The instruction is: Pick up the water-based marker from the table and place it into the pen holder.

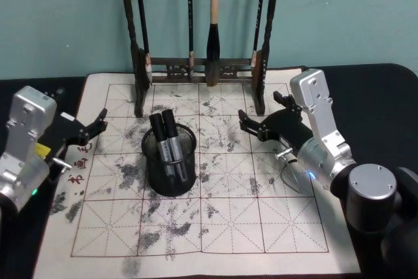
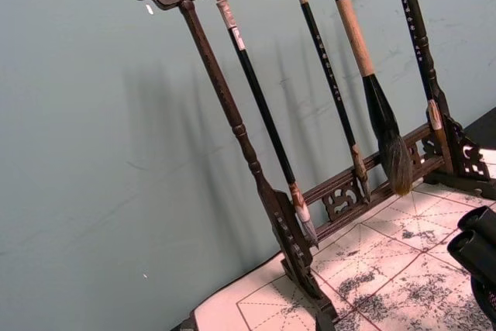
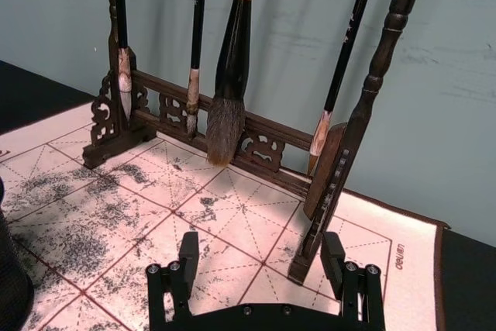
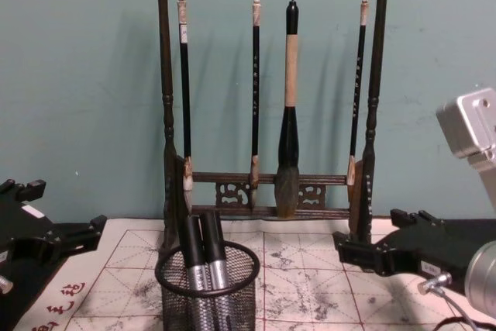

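Markers (image 1: pixel 168 143) stand in pen holder (image 1: pixel 170 184); right gripper (image 3: pixel 266 267) spread, left gripper (image 1: pixel 96 124) apparently too.

A small round black wire-mesh pen holder (image 4: pixel 206 287) stands on the whitish red-gridded, ink-stained calligraphy mat (image 4: pixel 310 284), with two black-and-silver markers (image 4: pixel 203 257) standing upright in it side by side. Behind it rises a tall dark wooden brush rack (image 4: pixel 273 98) hung with four brushes. The left gripper (image 4: pixel 58 238) and the right gripper (image 4: pixel 372 252) hover at the view's two sides, both empty with fingers spread.
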